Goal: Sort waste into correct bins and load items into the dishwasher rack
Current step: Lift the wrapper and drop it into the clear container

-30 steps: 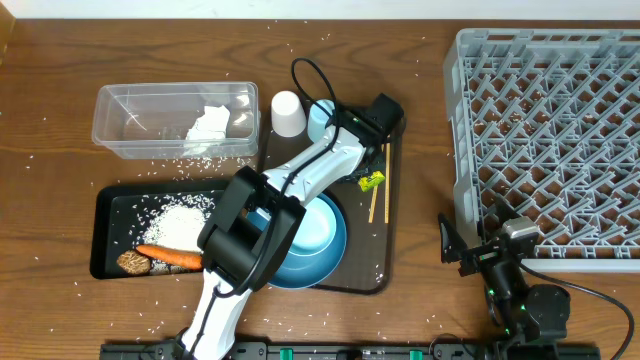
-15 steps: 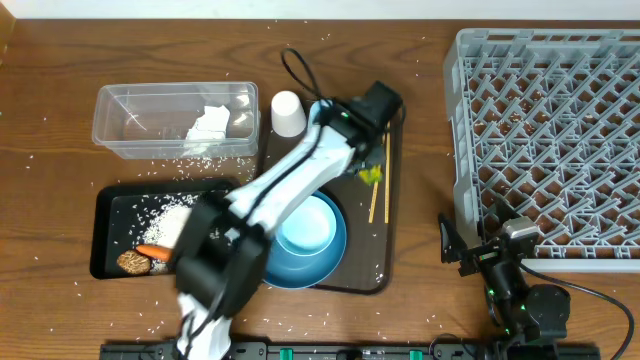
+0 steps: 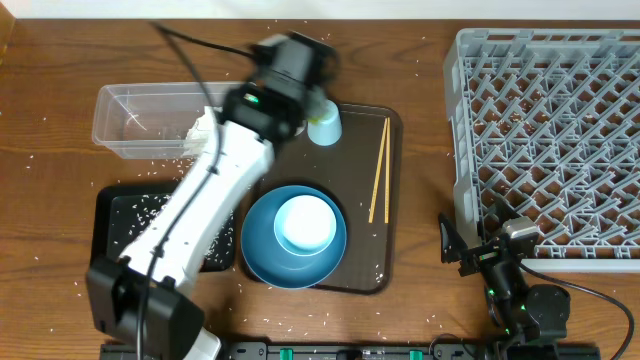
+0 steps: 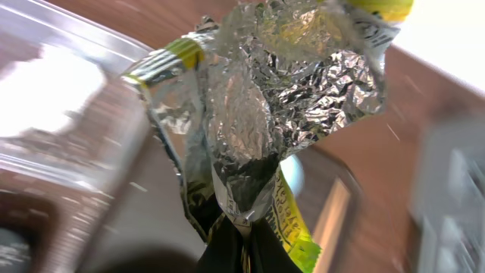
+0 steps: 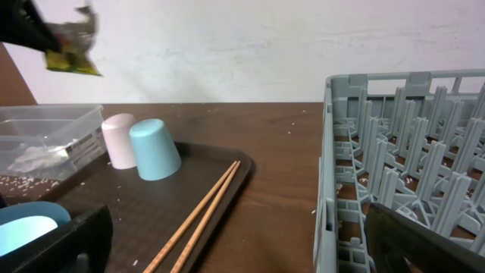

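wrapper (image 4: 258, 114) pinched in left gripper (image 4: 242, 244), aloft near clear tub (image 3: 140, 122); right gripper (image 5: 239, 246) jaws wide apart, empty.

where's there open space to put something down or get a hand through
Free: the table strip between the brown tray and the rack, and the tray's patch between the light-blue cup, chopsticks and blue plate. Crowded: the left arm hangs over the clear tub and black tray.

Robot lab: wooden table (image 3: 420, 60), blank wall (image 5: 265, 45)
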`<control>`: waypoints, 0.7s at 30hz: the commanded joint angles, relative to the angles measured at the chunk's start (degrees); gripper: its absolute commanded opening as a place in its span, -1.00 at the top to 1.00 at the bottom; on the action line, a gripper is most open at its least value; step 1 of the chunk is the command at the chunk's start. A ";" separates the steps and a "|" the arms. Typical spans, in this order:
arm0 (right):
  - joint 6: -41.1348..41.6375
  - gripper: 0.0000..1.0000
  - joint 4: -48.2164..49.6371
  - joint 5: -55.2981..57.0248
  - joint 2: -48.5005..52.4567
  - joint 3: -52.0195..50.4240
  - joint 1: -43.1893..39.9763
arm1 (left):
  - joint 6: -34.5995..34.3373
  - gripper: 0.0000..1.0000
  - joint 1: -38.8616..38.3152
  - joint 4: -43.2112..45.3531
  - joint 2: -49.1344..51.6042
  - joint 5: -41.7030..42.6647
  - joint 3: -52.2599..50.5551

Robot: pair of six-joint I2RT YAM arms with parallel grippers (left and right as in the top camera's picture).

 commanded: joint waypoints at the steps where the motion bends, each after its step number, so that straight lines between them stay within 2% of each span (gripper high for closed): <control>1: -0.46 -0.99 -0.26 0.15 -0.09 -0.09 0.50 | -1.40 0.88 7.23 -0.59 1.81 -4.00 0.35; 8: -0.46 -0.99 -0.24 0.15 -0.09 -0.09 0.50 | -6.25 0.87 18.21 -1.27 4.83 -3.76 0.35; 13: -0.46 -0.98 -0.24 0.15 -0.09 -0.09 0.50 | -7.67 0.85 21.35 -1.31 7.19 -3.76 0.31; 15: -0.46 -0.99 -0.26 0.15 -0.09 -0.09 0.50 | -7.72 0.50 21.68 -1.46 8.02 -3.72 0.31; 21: -0.46 -0.98 -0.24 0.15 -0.09 -0.09 0.50 | -7.63 0.42 21.68 -4.11 8.26 -3.78 0.31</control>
